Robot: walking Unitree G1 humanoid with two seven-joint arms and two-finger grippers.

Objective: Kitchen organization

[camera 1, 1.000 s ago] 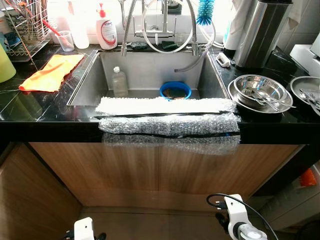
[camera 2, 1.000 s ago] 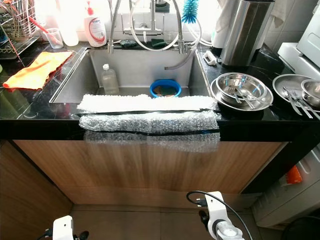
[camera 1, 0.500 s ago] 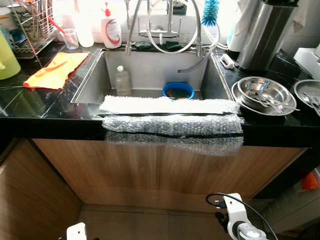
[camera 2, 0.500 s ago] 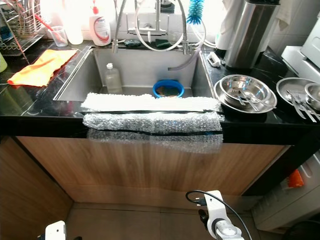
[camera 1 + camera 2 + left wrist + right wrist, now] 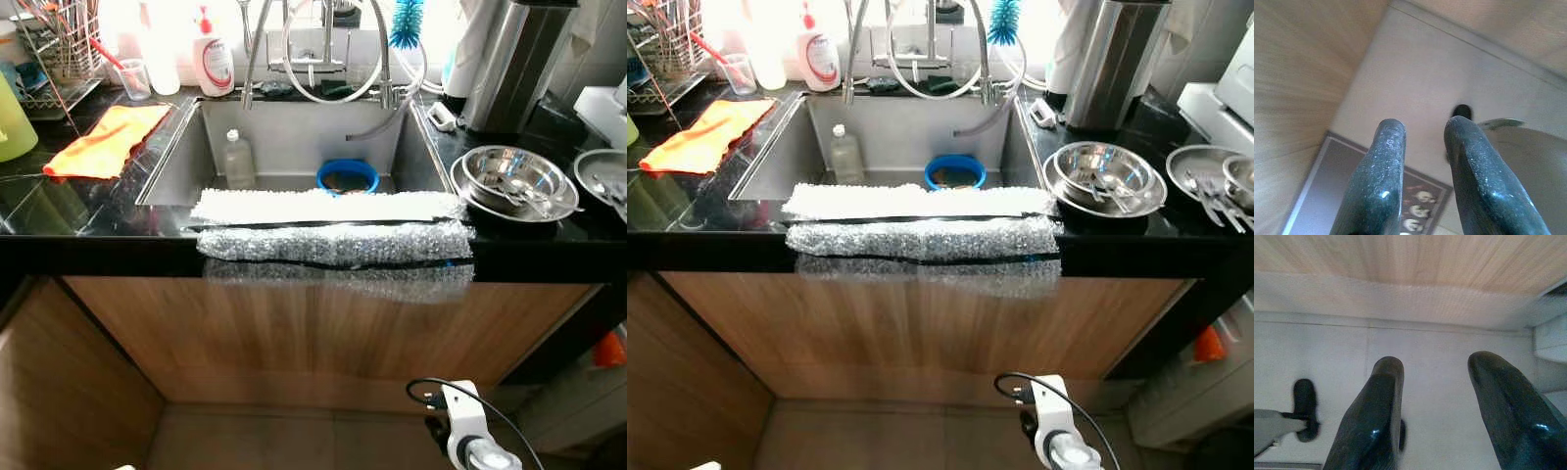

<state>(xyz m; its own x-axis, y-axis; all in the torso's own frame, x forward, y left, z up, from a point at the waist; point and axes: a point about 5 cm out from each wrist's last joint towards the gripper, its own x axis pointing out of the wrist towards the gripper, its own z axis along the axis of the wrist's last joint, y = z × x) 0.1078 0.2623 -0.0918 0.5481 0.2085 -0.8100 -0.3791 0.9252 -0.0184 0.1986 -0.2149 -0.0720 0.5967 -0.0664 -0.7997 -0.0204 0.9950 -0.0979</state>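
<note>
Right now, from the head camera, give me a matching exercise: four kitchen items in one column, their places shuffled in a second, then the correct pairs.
Items:
1. orange cloth
2. blue bowl
3. stacked steel bowls
4. bubble wrap

Places:
A. draped over the counter's front edge
B. on the counter right of the sink
C. on the sink floor, near a clear bottle
D. on the counter left of the sink

Pairs: 1-D, 2-C, 3-B, 4-A
</note>
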